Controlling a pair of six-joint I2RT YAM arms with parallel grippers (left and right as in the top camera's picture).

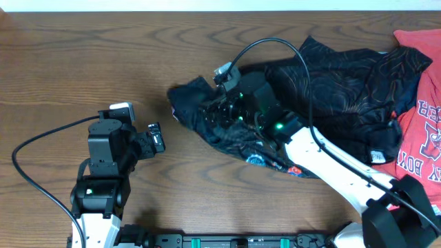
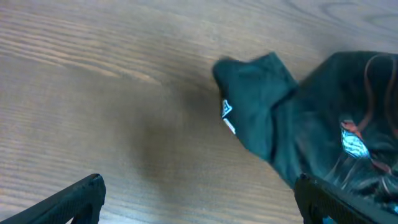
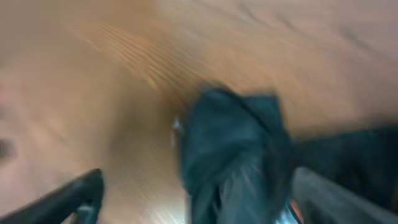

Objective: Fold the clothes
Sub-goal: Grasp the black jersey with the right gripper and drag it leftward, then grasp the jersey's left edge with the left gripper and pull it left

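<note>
The black jersey [image 1: 337,83] with thin orange lines lies crumpled at the table's centre right, one sleeve end pointing left. My right gripper [image 1: 219,110] is raised well above that left part. In the blurred right wrist view its fingers [image 3: 199,199] are spread wide with dark cloth [image 3: 230,149] bunched between them. My left gripper [image 1: 157,138] is open and empty over bare wood, left of the jersey. The left wrist view shows its fingers [image 2: 199,199] apart and the jersey sleeve [image 2: 261,118] ahead to the right. A red T-shirt [image 1: 424,131] lies at the far right. No navy T-shirt shows.
The wooden table [image 1: 103,55] stretches bare to the left and back. Black cables run from both arms: one loops over the jersey [image 1: 275,43], one curves at the left [image 1: 27,148]. The red T-shirt runs past the right edge of the view.
</note>
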